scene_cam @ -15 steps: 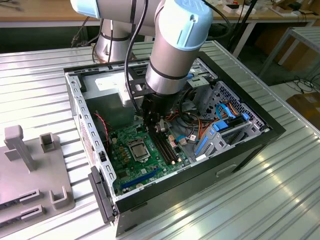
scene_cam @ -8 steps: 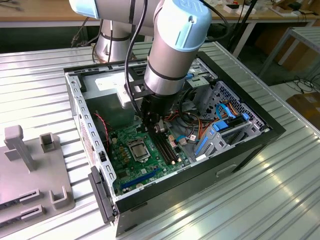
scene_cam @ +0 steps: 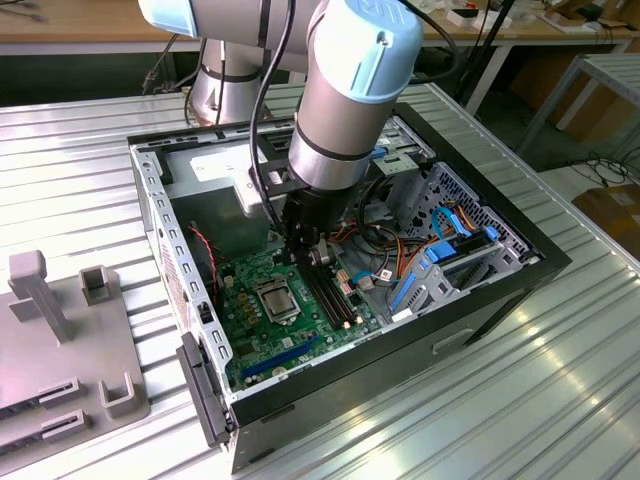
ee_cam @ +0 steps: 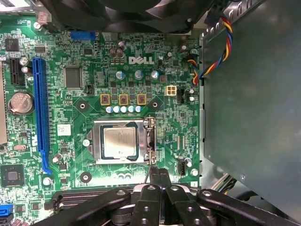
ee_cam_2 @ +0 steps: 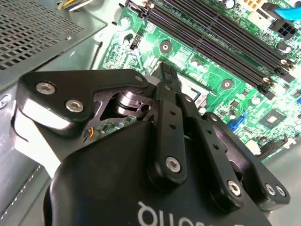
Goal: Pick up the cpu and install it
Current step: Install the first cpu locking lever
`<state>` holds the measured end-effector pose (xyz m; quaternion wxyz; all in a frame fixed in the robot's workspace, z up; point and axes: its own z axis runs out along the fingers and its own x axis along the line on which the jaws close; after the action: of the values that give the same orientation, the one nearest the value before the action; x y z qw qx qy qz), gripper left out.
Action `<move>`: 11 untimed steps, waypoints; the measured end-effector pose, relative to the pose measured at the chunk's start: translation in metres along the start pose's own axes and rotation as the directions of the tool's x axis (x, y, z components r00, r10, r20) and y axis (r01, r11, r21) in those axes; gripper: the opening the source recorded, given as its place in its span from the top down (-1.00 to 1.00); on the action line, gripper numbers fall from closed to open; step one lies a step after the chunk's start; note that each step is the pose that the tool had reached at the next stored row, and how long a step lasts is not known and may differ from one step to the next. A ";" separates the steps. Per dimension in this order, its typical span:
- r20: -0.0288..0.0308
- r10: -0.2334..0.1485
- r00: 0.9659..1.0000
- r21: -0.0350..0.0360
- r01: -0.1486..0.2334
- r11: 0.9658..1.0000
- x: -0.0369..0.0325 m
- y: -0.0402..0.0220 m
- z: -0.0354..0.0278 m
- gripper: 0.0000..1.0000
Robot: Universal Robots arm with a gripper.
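Cpu (ee_cam: 120, 142) already seated in socket frame (ee_cam: 123, 123) on motherboard (ee_cam: 141, 70), end effector (ee_cam: 158, 175) clenched empty just beside it, frame latching apparently left.

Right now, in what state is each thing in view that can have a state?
cpu: lying flat inside the socket frame, silver top facing up, not held.
socket frame: open around the chip; its lever stands up at one side.
hand: fingers together, holding nothing, above the board beside the socket.
computer case: side panel off, motherboard exposed.
memory slots: empty.
blue expansion slot: empty.
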<state>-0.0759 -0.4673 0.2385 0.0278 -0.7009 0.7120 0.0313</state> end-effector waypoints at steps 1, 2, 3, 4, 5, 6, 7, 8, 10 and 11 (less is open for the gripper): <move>0.000 0.006 1.000 0.000 -0.006 1.000 0.0000 -0.0001 0.0000 0.79; 0.000 0.007 1.000 0.001 -0.007 1.000 0.0000 -0.0001 0.0000 0.79; 0.000 0.007 1.000 0.001 -0.007 1.000 0.0000 -0.0001 0.0000 0.79; 0.000 0.007 1.000 0.001 -0.007 1.000 0.0000 -0.0001 0.0000 0.79; 0.000 0.007 1.000 0.001 -0.007 1.000 0.0004 -0.0002 0.0000 0.79; 0.000 0.007 1.000 0.001 -0.007 1.000 0.0009 -0.0002 -0.0001 0.79; 0.000 0.007 1.000 0.001 -0.007 1.000 0.0014 -0.0002 -0.0001 0.79; 0.000 0.007 1.000 0.001 -0.007 1.000 0.0018 -0.0001 -0.0001 0.79; 0.000 0.007 1.000 0.001 -0.007 1.000 0.0024 -0.0001 -0.0001 0.79; 0.000 0.007 1.000 0.001 -0.007 1.000 0.0025 -0.0001 -0.0002 0.79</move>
<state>-0.0758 -0.4698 0.2385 0.0280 -0.6983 0.7145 0.0311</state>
